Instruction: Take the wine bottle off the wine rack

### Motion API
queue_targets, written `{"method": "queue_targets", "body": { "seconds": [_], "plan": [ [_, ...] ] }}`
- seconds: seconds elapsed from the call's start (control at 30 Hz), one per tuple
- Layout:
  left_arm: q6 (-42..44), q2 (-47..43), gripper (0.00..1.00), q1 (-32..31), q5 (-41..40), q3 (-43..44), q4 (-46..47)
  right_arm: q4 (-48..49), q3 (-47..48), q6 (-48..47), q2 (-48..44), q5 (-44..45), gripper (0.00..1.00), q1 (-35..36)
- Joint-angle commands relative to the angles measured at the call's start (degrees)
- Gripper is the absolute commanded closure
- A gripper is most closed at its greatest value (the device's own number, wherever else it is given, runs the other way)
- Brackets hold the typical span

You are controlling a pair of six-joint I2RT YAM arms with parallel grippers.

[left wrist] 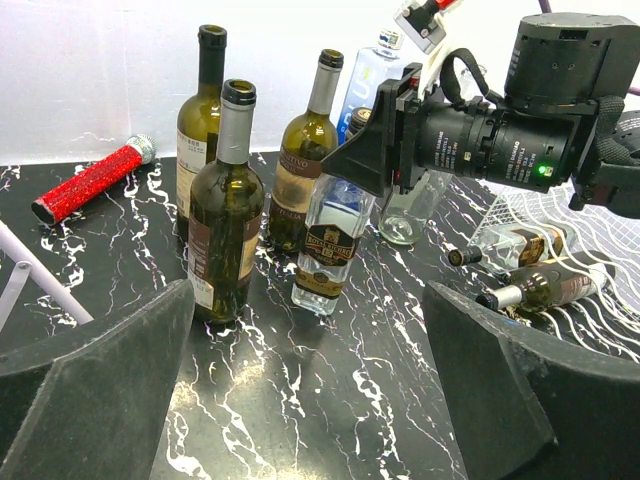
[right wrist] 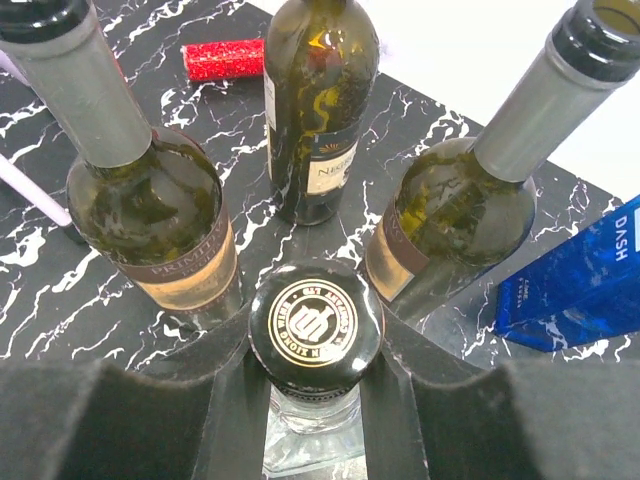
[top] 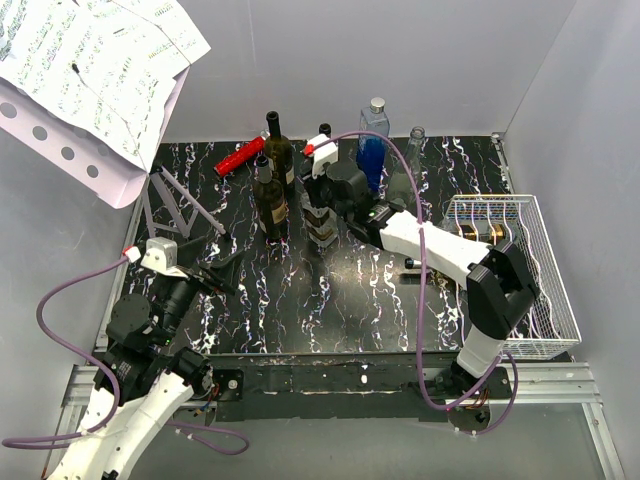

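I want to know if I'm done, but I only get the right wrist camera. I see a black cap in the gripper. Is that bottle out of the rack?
Observer: Yes. The clear bottle in the right gripper is upright over the middle of the black table, well apart from the wine rack at the right edge.
Operator: Is the rack empty now?
Observer: No. Two bottles lie on their sides in it.
Operator: What is my other arm doing?
Observer: The left gripper is open and holds nothing, raised high at the table's left side, facing the standing bottles.
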Motion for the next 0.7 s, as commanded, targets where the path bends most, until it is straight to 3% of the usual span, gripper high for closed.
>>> {"method": "queue_targets", "body": {
  "seconds": [0.0,0.17,0.33,0.47,0.67],
  "plan": [
    [0.9,0.4,0.02,-0.3,-0.7,-0.2,-0.1,15.2,4.8,0.6,-1.1,0.8,0.99,0.0],
    [1.0,0.6,0.02,-0.3,-0.8,-0.2,-0.1,16.9,3.1,2.4,-1.0,2.2,0.96,-0.3],
    [0.9,0.9,0.02,-0.3,-0.7,-0.2,0.0,16.4,1.8,3.1,-1.9,3.2,0.68,-0.2],
    [0.9,1.2,0.02,-0.3,-0.4,-0.2,0.1,16.0,0.4,2.8,-3.4,3.0,0.52,-0.2],
    [1.0,1.5,0.02,-0.3,-0.3,-0.3,0.1,13.4,0.3,2.2,-4.7,3.8,0.48,-0.3]
  ]
}}
